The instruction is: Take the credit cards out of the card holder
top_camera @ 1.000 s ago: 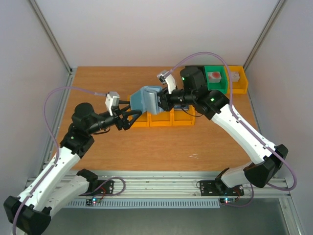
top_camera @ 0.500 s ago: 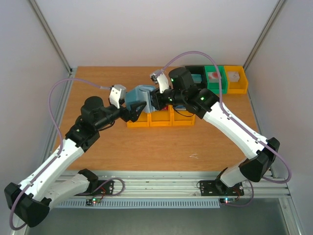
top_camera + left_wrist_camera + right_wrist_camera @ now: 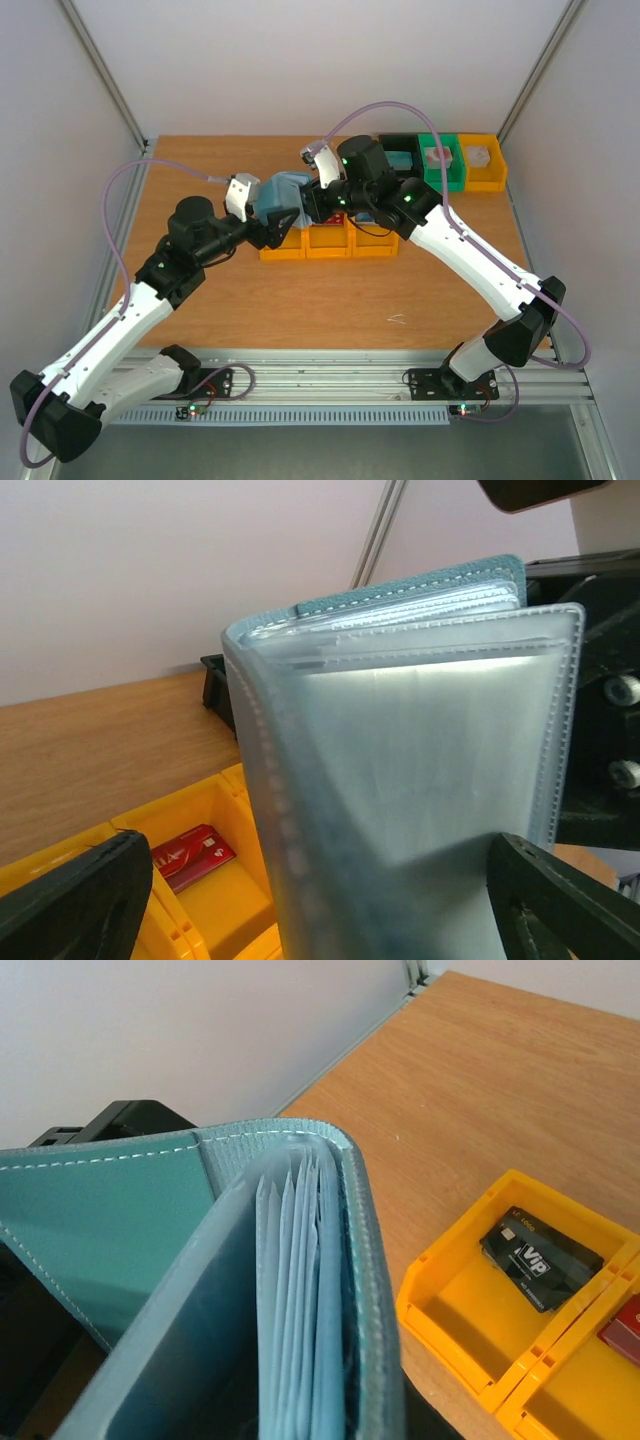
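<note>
We see the wallet (image 3: 283, 190) held off the worktop (image 3: 200, 160), above the left end of the row of yellow bins (image 3: 330, 250). The right end effector (image 3: 312, 204) carries it. Its own view is filled by the wallet and hides the fingers, but the left wrist view shows its black body against the wallet's right edge, so we judge it clamped there. The left end effector (image 3: 320, 880) has its fingers (image 3: 75, 900) apart, one on each side of the wallet, with a clear gap on the spine side. It straddles the wallet without pinching it.

We read the hold as a division of work: one arm fixes the wallet in the air so the other can get at the sleeves (image 3: 430, 760). The place over the bins lets a freed card drop straight into one. A dark card (image 3: 540, 1255) lies in one bin and a red card (image 3: 192, 855) in the bin beside it, so part of the task looks done. Whether any sleeve holds another card we cannot tell.

The wallet stands on edge, part open. Its folded spine (image 3: 290, 1140) points left, toward the left arm, and the sleeves' free edges point right. Its long axis looks raised off level, though how steeply we cannot tell.
</note>
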Controlling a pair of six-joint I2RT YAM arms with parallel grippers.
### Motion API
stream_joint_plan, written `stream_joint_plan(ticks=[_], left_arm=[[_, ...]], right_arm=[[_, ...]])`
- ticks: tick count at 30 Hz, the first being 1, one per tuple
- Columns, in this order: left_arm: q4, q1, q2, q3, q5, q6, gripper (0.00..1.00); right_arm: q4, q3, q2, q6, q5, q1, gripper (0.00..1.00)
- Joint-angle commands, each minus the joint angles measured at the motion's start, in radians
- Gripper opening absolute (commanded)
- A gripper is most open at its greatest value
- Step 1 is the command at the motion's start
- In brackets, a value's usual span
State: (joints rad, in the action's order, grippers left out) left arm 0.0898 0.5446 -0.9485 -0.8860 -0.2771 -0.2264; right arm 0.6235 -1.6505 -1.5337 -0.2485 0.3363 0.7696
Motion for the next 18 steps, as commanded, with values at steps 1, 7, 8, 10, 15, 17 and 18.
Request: stream_joint_plan(ticks=[1, 7, 8, 10, 15, 17, 18], left_arm=[[-0.036, 0.002, -0.009, -0.014, 0.004, 0.005, 0.85], [-0.032, 0.003, 0.006, -0.006, -0.022, 0.004, 0.58], [-0.032, 0.002, 0.009, -0.004, -0.026, 0.004, 0.52], [-0.029, 0.001, 0.015, -0.001, -0.028, 0.002, 0.39], [-0.022, 0.000, 0.038, 0.005, -0.031, 0.001, 0.08], [-0.013, -0.001, 0.045, 0.008, -0.030, 0.001, 0.00], [-0.007, -0.001, 0.048, 0.009, -0.028, 0.000, 0.00]], right_arm=[[-0.016, -0.038, 0.004, -0.022, 0.044, 0.013, 0.01], [-0.044, -0.015, 0.028, -0.041, 0.120, 0.013, 0.01], [-0.046, -0.012, 0.032, -0.047, 0.130, 0.012, 0.01], [-0.047, -0.004, 0.041, -0.054, 0.144, 0.009, 0.01], [-0.061, 0.040, 0.072, -0.055, 0.177, -0.018, 0.01], [-0.054, 0.053, 0.083, -0.057, 0.193, -0.034, 0.03], [-0.052, 0.059, 0.088, -0.057, 0.198, -0.043, 0.05]])
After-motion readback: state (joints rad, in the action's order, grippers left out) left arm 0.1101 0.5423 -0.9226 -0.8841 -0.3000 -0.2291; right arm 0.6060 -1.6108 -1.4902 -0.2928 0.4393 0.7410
